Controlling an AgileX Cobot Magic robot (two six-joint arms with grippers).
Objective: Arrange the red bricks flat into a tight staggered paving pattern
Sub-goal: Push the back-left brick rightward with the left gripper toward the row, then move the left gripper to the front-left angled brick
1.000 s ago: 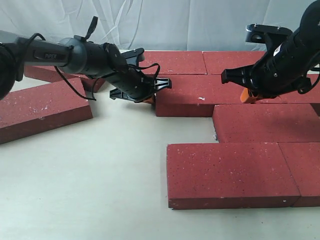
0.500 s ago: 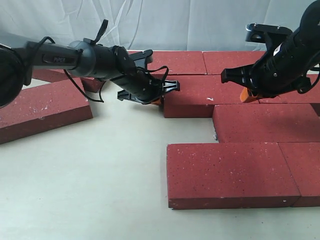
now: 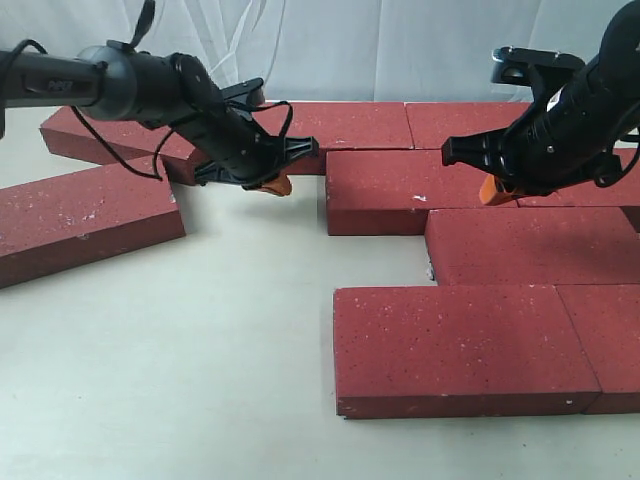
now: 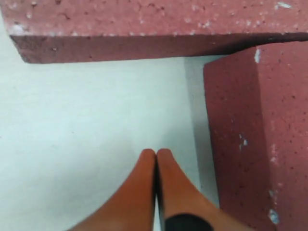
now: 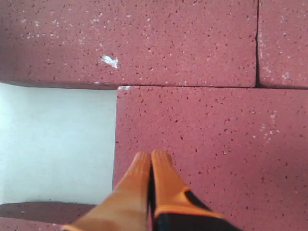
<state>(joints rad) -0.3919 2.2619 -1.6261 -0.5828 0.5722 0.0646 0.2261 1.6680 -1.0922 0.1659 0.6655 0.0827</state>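
Several red bricks lie flat. A back row (image 3: 345,124) runs along the curtain, with a middle brick (image 3: 385,190) in front of it. Lower right come another brick (image 3: 530,246) and a front pair (image 3: 460,345). A loose brick (image 3: 85,215) lies at the left. My left gripper (image 3: 275,186) is shut and empty over bare table, a short gap left of the middle brick. The left wrist view shows its fingertips (image 4: 155,153) beside that brick's end (image 4: 260,134). My right gripper (image 3: 488,192) is shut and empty, its tips (image 5: 151,156) over a brick (image 5: 207,144) near its corner.
Another brick (image 3: 100,135) lies at the back left behind my left arm. A white curtain (image 3: 350,45) closes off the back. Pale bare table (image 3: 200,350) stretches across the front left, with a small pocket (image 5: 57,144) between the staggered bricks.
The middle brick slid a little to the right under my left gripper's push. That gripper has since drawn back to the left, off the brick. The right arm has not moved.
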